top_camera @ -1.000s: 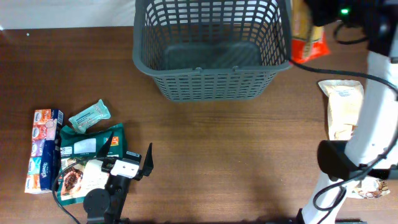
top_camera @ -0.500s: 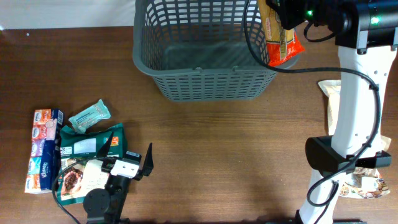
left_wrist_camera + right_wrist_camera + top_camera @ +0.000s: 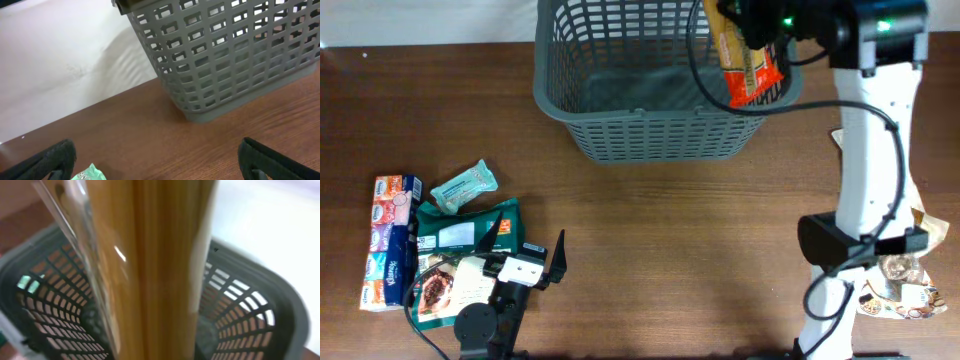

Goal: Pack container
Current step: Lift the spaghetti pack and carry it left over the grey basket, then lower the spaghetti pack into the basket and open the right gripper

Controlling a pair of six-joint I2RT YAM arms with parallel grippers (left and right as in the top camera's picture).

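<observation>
The dark grey lattice basket [image 3: 620,135] stands at the back middle of the table; it also shows in the left wrist view [image 3: 235,60] and from above in the right wrist view [image 3: 45,325]. My right gripper [image 3: 752,22] is shut on a long orange and clear spaghetti packet [image 3: 748,62] and holds it over the basket's right end. The packet fills the middle of the right wrist view [image 3: 150,270] and hides the fingers. My left gripper [image 3: 525,255] is open and empty near the front left, beside the food packets.
At the left lie a tissue multipack [image 3: 390,240], a mint green packet [image 3: 463,186], a dark green bag [image 3: 465,228] and a printed packet [image 3: 448,285]. More packets [image 3: 900,285] lie at the right edge behind the right arm.
My right gripper has carried the spaghetti packet leftward, from outside the basket's right rim to over its right end. The left arm has not moved.
</observation>
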